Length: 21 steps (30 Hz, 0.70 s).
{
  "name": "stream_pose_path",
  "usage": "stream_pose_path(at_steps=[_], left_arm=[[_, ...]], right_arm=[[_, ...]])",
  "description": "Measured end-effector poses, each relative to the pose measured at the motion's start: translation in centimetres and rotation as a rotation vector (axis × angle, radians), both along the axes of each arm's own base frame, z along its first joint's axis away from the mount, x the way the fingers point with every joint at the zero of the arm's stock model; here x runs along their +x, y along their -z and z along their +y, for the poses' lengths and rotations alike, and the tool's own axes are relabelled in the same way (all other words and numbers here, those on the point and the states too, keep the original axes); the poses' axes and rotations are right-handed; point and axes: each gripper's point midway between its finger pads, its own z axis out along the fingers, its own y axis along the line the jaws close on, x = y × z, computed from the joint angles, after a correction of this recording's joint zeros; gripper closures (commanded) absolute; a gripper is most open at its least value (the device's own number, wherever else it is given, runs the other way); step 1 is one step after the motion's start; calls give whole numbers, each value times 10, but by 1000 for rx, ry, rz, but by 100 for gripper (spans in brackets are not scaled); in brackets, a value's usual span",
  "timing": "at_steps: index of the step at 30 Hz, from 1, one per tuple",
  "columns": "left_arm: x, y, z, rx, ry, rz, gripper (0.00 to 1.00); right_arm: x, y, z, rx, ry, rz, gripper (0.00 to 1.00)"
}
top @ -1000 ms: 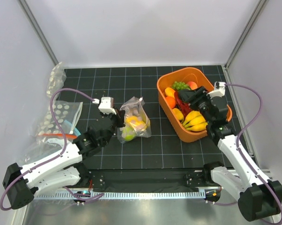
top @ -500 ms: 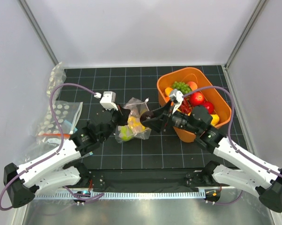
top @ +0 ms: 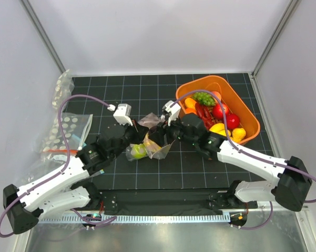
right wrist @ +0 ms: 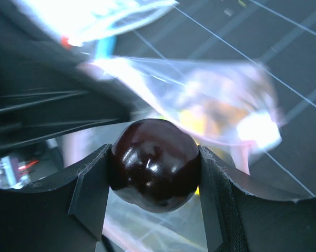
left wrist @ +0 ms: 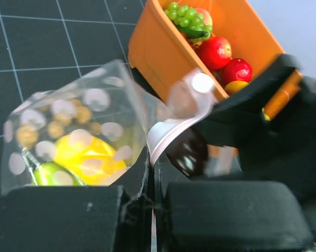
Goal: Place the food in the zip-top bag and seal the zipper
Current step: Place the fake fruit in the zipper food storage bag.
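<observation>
Plum at the mouth, bag held open

Left pincer (left wrist: pixel 152 177) is pinched shut on the bag's (left wrist: pixel 68 121) pink zipper (left wrist: pixel 171 128), and the right pincer (right wrist: pixel 155 168) grips a dark plum (right wrist: pixel 153 157) right at the opening. I'd push it well past the rim before letting go. The bag's on the black grid worktop (top: pixel 121 89) near the tub (left wrist: pixel 158 47), with white walls (top: pixel 158 37) around.

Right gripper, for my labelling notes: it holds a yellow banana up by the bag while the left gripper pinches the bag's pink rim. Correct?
One thing is off: the right gripper holds a dark maroon round fruit, not a yellow banana, as the right wrist view shows. The rest holds: it is by the zip-top bag, and the left gripper pinches its pink rim.
</observation>
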Motion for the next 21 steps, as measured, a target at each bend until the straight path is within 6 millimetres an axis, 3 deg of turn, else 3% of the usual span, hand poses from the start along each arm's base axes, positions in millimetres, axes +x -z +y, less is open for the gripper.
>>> stream_pose_path(at_steps=[1, 5, 6, 7, 8, 14, 19, 20, 21], left_arm=[[-1, -2, 0, -6, 4, -3, 99], [-3, -8, 2, -25, 4, -11, 99], [-3, -8, 1, -28, 3, -11, 99], [-3, -8, 1, -28, 3, -9, 99], [-3, -8, 1, -29, 0, -8, 99], [0, 0, 1, -4, -12, 8, 97], [5, 7, 5, 24, -43, 19, 98], [6, 8, 7, 31, -55, 19, 98], [7, 9, 9, 37, -68, 19, 99]], right_arm=[[4, 6, -1, -18, 20, 9, 62], [14, 20, -2, -68, 70, 36, 46], [16, 21, -2, -74, 77, 40, 27], [16, 20, -2, -72, 85, 42, 24], [17, 20, -3, -74, 91, 39, 13], [21, 7, -12, -53, 138, 11, 14], [18, -29, -34, 23, 208, -56, 14], [20, -37, -41, 41, 244, -69, 11], [22, -45, -49, 61, 283, -81, 1]])
